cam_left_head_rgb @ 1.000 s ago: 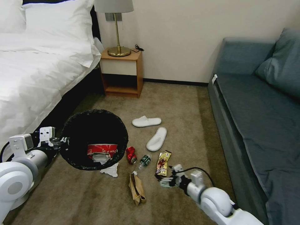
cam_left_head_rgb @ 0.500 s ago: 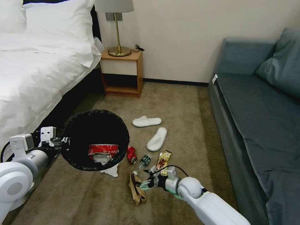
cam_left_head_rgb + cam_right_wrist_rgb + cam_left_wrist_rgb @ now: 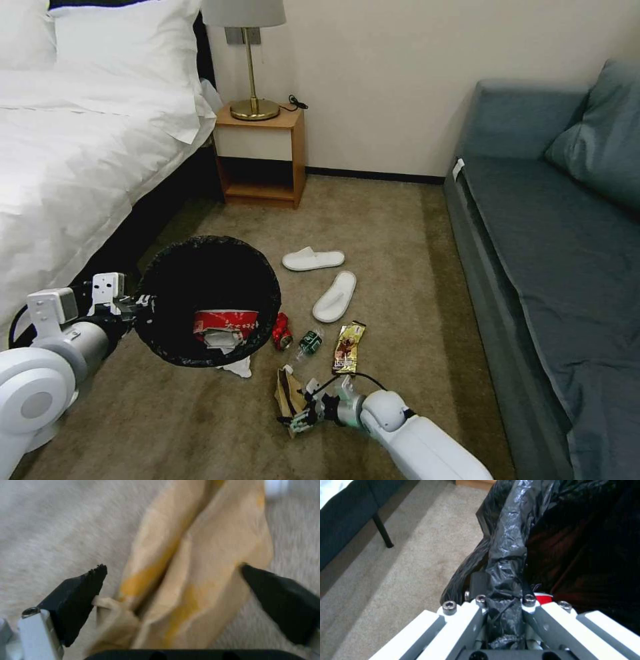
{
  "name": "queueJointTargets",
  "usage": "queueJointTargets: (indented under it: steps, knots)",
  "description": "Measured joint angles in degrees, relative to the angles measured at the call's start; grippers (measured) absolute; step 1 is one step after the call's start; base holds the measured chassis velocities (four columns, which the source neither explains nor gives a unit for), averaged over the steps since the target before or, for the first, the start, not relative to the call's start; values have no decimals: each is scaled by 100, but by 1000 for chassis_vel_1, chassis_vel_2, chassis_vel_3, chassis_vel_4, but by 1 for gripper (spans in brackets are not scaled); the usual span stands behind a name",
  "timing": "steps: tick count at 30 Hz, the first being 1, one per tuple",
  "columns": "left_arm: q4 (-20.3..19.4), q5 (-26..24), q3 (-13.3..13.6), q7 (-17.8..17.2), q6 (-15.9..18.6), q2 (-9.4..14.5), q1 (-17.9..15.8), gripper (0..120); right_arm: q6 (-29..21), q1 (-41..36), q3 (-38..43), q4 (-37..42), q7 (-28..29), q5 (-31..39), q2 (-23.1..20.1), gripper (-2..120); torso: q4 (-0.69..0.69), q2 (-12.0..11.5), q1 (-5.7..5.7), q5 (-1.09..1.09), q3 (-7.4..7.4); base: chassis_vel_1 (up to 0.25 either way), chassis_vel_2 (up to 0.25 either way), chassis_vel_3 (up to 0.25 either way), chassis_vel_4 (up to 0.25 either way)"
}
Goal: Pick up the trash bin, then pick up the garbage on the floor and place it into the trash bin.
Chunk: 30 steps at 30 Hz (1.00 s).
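- Brown paper, creased and folded: the bag [image 3: 291, 395] was seen lying flat on the carpet [image 3: 400, 267], its long axis running away from the robot toward the can [image 3: 281, 331] and bottle [image 3: 309, 342].
- In the right wrist view the bag [image 3: 196, 580] was found between the two black pads [image 3: 83, 592], its length running out ahead of the gripper and across the line along which the jaws close.
- The right gripper [image 3: 301, 419] was held low at the bag's near end, its jaws apart and straddling the paper; one pad seemed to touch the bag's edge, the other stood just beside it.
- The bag was judged well placed for a pinch across its narrow width, since a closing of the jaws would meet the folds from both sides.
- The right arm was plainly the nearer one, reaching in from the robot's right.
- The bin [image 3: 210, 300], lined in black plastic, was held off the floor to the left of the bag, its mouth tipped toward the camera, with a red-white wrapper [image 3: 225, 323] inside.
- The left gripper [image 3: 137, 308] was clamped on the bin's rim; in the left wrist view its fingers [image 3: 463, 620] were pressed together on the bunched liner [image 3: 506, 562].
- A tissue [image 3: 233, 365] lay under the bin's near edge, a gold wrapper [image 3: 348, 347] and two slippers [image 3: 327, 280] farther out.
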Motion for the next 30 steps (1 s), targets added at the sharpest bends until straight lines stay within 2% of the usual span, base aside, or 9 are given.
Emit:
queueJointTargets:
  steps: [9, 19, 28, 30]
  knots:
    - [25, 35, 24, 15, 0, -36, -12, 2, 9, -46, 127, -254, 112, -79, 115, 97, -2, 1, 0, -1, -1, 0, 0, 0, 0]
    - [114, 150, 72, 96, 0, -57, -38, 2, 26, -61, 245, -339, 307, -56, 183, 64, -1, 2, -1, -1, -1, 0, 0, 0, 0]
    - [163, 187, 72, 115, 0, -59, -56, 2, 26, -58, 292, -384, 334, -62, 197, 44, -2, 2, 0, -2, -1, 0, 0, 0, 0]
    - [163, 198, 72, 149, 0, -56, -59, 2, 24, -69, 310, -381, 344, -67, 198, 34, 0, 2, 0, 0, 0, 0, 0, 0, 0]
